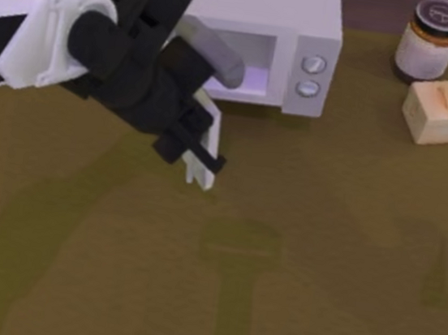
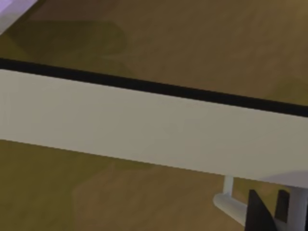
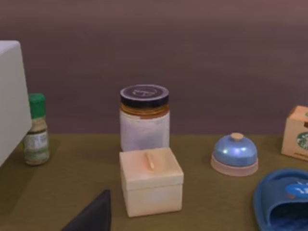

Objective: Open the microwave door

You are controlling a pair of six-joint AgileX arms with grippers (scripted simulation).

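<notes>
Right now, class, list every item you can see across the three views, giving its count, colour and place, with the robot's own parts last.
microwave: one, white, top view's far centre, cavity open.
microwave door: one, white, swung out toward the table's front.
jar: one, dark lid, pale label, far right.
lidded box: one, cream, in front of the jar.
spice bottle: one, green cap, beside the microwave.
desk bell: one, blue dome, right of the jar.
slipper: one, blue, near the bell.
carton: one, tan, green logo.
table: one, olive.
left gripper: black, at the door's handle edge.
right arm: out of the top view.
</notes>
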